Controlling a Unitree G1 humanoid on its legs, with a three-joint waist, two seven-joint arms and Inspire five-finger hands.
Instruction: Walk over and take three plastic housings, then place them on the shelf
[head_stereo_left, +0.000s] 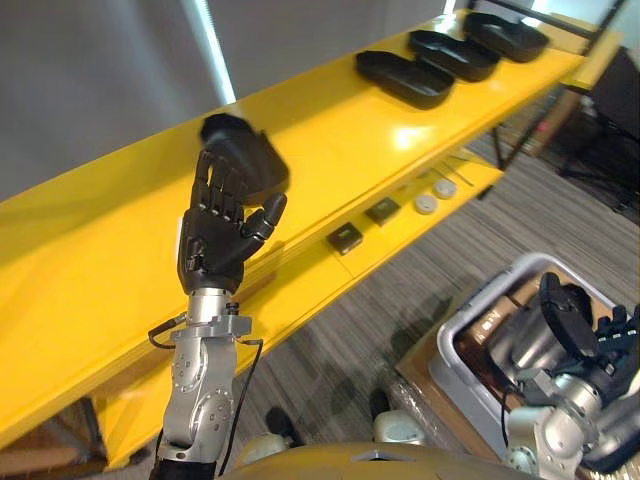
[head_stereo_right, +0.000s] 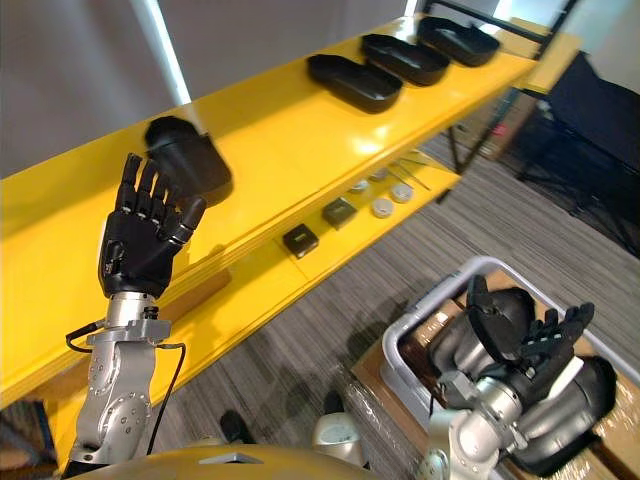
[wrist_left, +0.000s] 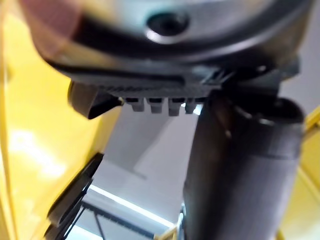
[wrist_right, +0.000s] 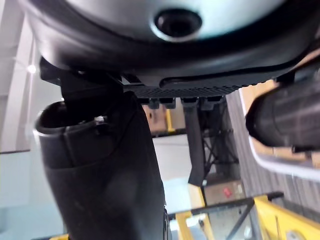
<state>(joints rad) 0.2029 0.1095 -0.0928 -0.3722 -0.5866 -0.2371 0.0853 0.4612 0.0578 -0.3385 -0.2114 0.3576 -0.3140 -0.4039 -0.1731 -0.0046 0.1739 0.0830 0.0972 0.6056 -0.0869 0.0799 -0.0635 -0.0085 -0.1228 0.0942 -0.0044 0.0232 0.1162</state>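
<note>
Right robot hand (head_stereo_right: 548, 342) low over the grey bin (head_stereo_left: 470, 318) — fingers loose.
Left robot hand (head_stereo_left: 215, 235) straight-fingered against a black housing (head_stereo_left: 248, 150) on the yellow shelf (head_stereo_left: 400, 140).

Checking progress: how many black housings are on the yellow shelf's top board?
4. Three in a row at the far right end of the top board: nearest housing, middle housing, farthest housing. The fourth housing sits by the left robot hand's fingertips. The hand could hide another.

**Gloss yellow, matt black**

The shelf (head_stereo_left: 420, 140) had a smooth, glossy yellow top that threw back the light. The plastic housings (head_stereo_left: 405, 78) on it looked matt black. Below the shelf, the floor (head_stereo_left: 330, 350) was ribbed grey carpet and the bin (head_stereo_left: 485, 308) smooth grey plastic.
</note>
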